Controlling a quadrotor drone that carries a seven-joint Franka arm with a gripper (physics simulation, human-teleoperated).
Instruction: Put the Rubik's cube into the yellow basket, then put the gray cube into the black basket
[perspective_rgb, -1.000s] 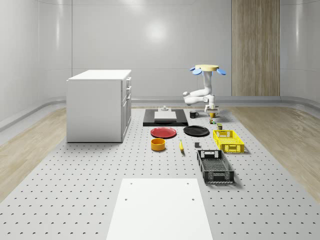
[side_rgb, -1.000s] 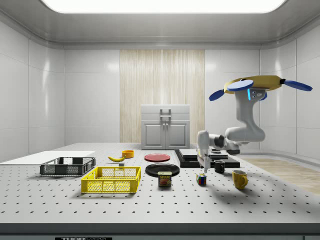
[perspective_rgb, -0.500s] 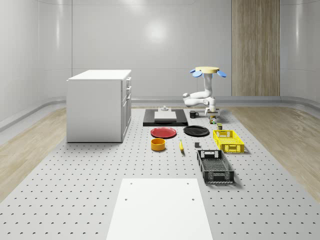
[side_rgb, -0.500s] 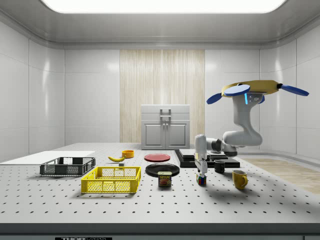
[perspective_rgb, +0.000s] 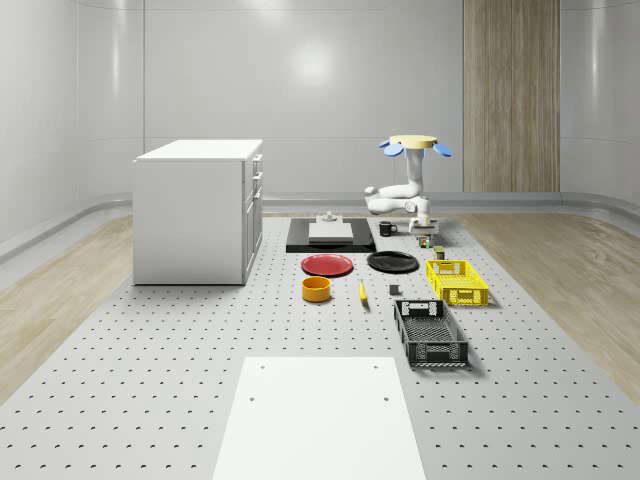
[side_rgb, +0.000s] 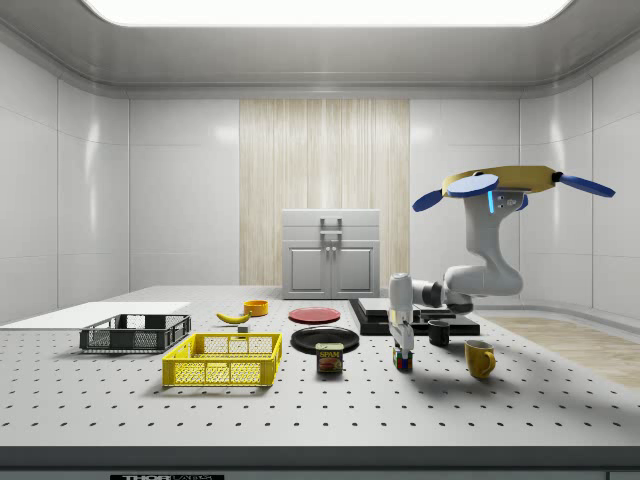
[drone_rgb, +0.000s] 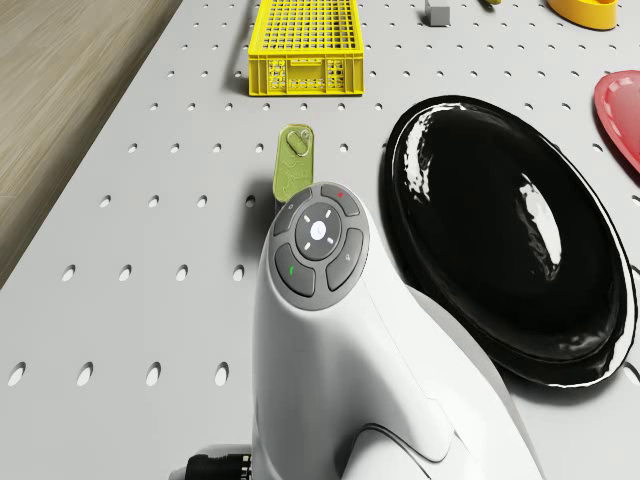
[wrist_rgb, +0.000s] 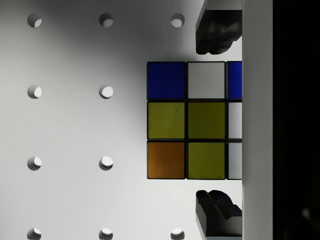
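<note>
SPAM can (side_rgb: 330, 358) label readable. Drone (side_rgb: 500, 183) hovers lower than before; end effector (side_rgb: 401, 350) spread, straddling Rubik's cube (wrist_rgb: 192, 120) on desk (side_rgb: 320, 400).

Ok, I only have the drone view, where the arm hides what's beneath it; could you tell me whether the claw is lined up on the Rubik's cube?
Observer: Yes; in the wrist view the Rubik's cube sits between the open claw's fingers, untouched.
Operator: Thank you. How low is it?
Observer: In the side view the claw is down at the cube's top; the drone hovers above the table.
</note>
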